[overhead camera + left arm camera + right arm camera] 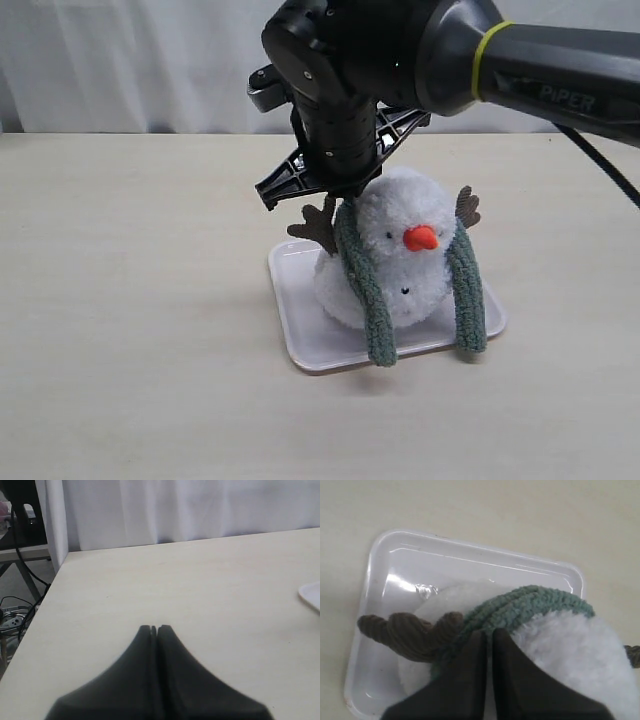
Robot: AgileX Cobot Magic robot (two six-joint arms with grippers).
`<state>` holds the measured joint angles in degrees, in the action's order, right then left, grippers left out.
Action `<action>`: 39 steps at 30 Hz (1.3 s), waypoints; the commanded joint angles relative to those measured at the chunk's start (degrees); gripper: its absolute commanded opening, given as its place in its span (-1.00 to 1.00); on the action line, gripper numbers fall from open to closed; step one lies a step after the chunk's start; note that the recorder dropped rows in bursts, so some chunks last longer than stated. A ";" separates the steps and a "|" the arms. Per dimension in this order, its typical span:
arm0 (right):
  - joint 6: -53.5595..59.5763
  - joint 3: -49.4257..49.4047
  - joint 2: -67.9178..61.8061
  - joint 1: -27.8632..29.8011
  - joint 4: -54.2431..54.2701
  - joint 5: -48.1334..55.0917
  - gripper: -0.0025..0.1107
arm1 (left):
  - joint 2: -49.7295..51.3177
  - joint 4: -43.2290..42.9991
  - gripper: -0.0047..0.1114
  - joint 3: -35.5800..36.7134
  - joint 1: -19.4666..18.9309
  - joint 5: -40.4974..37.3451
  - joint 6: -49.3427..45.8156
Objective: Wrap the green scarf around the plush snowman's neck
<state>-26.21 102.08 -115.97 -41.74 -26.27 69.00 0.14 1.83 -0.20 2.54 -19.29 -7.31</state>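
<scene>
on the white tray (pixel 300 340) in the middle of the pale table (pixel 120 300) sits the plush snowman (pixel 395 215), leaning a little, its orange nose (pixel 421 238) facing me. the green scarf (pixel 362 285) lies draped behind the snowman's neck. one strand hangs down each side of the snowman's front, and both rounded ends reach down to the tray beside its body. the right gripper (pixel 489 636) points straight down at the snowman's shoulder, just beside the brown twig arm (pixel 318 228). its two fingers are pressed together right at the fold of the scarf. from where i stand it may be nipping a bit of the knit, but i cannot tell for sure. the left gripper (pixel 154 629) is well apart from the snowman, held up over bare table. its fingers are closed on nothing, with only a corner of the tray showing off to one side.
</scene>
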 commanded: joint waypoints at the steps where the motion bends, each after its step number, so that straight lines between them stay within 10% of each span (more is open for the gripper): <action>1: 0.44 0.57 -0.09 0.61 -1.51 0.96 -0.89 | -0.14 0.41 -0.92 0.20 -0.28 0.78 -0.08; 39: 4.38 0.17 5.01 0.31 3.83 0.96 -0.89 | -0.14 0.41 -0.92 0.20 -0.28 0.78 -0.08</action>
<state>-24.58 102.11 -113.64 -41.37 -24.67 69.46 0.14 1.83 -0.20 2.54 -19.29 -7.31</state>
